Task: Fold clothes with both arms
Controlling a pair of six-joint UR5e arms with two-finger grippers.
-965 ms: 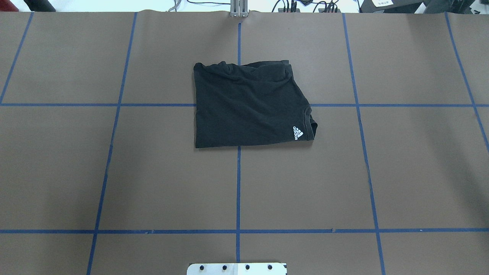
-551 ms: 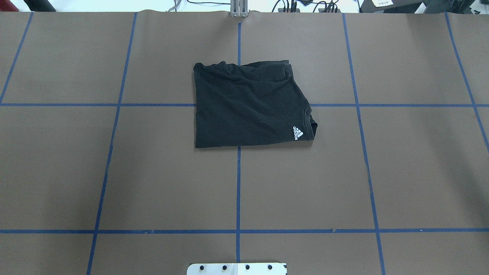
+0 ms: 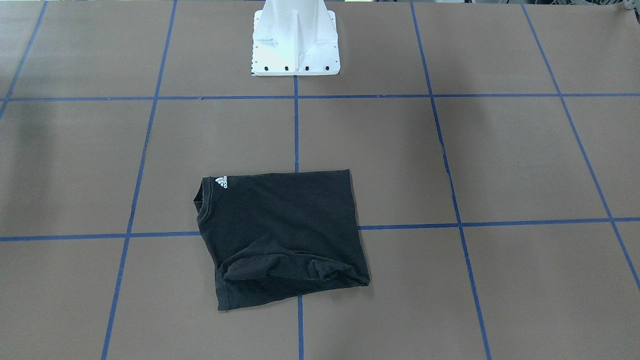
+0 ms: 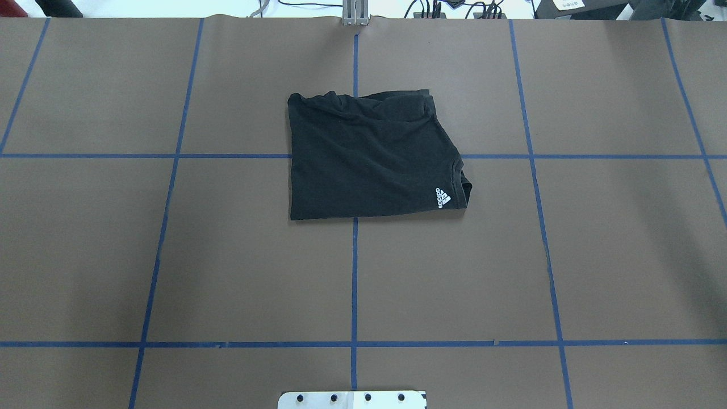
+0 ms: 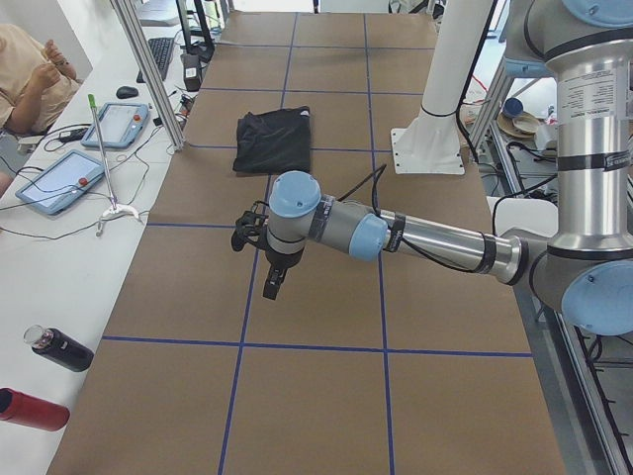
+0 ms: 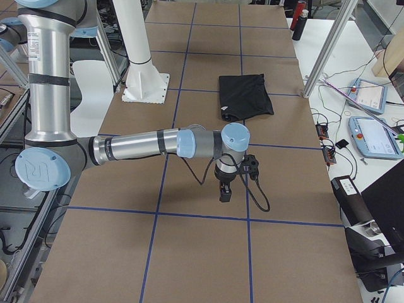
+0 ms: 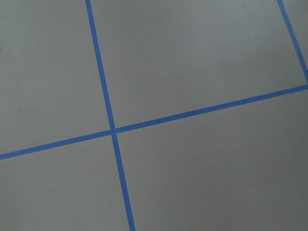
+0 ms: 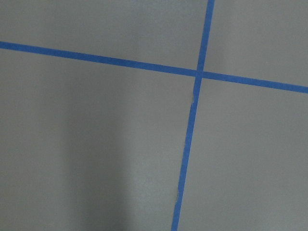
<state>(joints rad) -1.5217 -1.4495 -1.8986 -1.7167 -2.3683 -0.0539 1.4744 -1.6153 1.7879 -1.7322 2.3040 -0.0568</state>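
The black T-shirt (image 4: 369, 159) lies folded into a rough rectangle on the brown table, past the centre. It also shows in the front-facing view (image 3: 280, 235) and both side views (image 5: 272, 139) (image 6: 245, 95). Its white three-stripe logo (image 4: 443, 199) faces up at one corner; the orbit graphic is hidden. The left gripper (image 5: 272, 287) hangs over bare table well away from the shirt, and shows only in the left side view. The right gripper (image 6: 224, 192) does the same in the right side view. I cannot tell whether either is open or shut.
The white pedestal base (image 3: 295, 45) stands at the robot's edge of the table. Blue tape lines (image 4: 354, 284) grid the brown surface. A side bench holds tablets (image 5: 59, 183) and bottles (image 5: 59, 349); a seated operator (image 5: 30, 69) is beside it.
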